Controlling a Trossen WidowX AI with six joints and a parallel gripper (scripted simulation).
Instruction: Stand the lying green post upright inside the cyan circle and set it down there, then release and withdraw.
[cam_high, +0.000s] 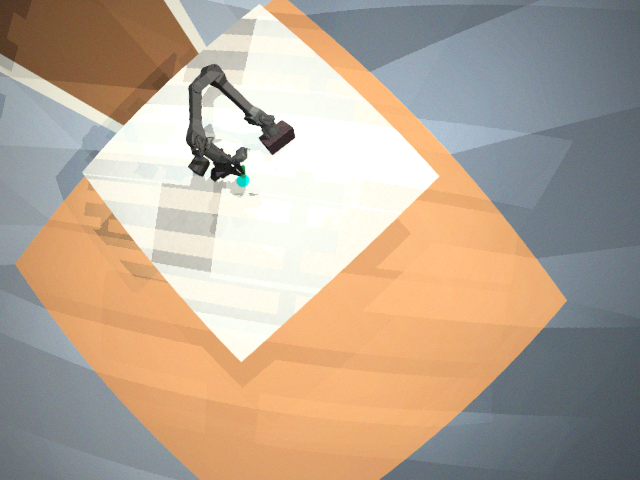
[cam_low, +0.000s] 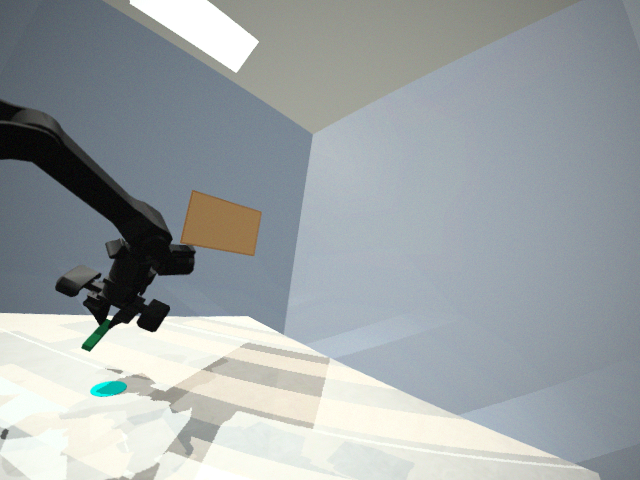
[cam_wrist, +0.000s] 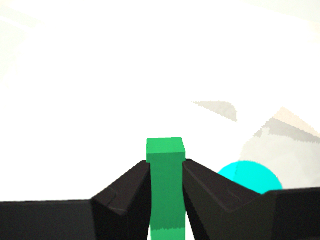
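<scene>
Fingers (cam_high: 238, 169) (cam_low: 100, 313) of the gripper (cam_high: 241, 172) (cam_low: 109, 322) (cam_wrist: 167, 187) are pinched on the green post (cam_high: 242, 169) (cam_low: 96, 335) (cam_wrist: 167, 192), which hangs tilted in the air above the pale tabletop (cam_high: 310, 248) (cam_low: 289, 382) (cam_wrist: 90, 90), its lower end near but clear of the cyan circle (cam_high: 242, 180) (cam_low: 108, 388) (cam_wrist: 250, 175), neither upright nor set down there

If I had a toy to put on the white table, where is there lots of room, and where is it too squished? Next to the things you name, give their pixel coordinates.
There's a big bare patch between the cyan circle (cam_high: 242, 180) (cam_low: 108, 388) (cam_wrist: 250, 176) and the table corner at the bottom of the top view. It's crowded by the circle: the hand (cam_high: 241, 173) (cam_low: 109, 323) (cam_wrist: 165, 169) holds the tilted green post (cam_high: 242, 169) (cam_low: 96, 336) (cam_wrist: 167, 190) up there.
</scene>
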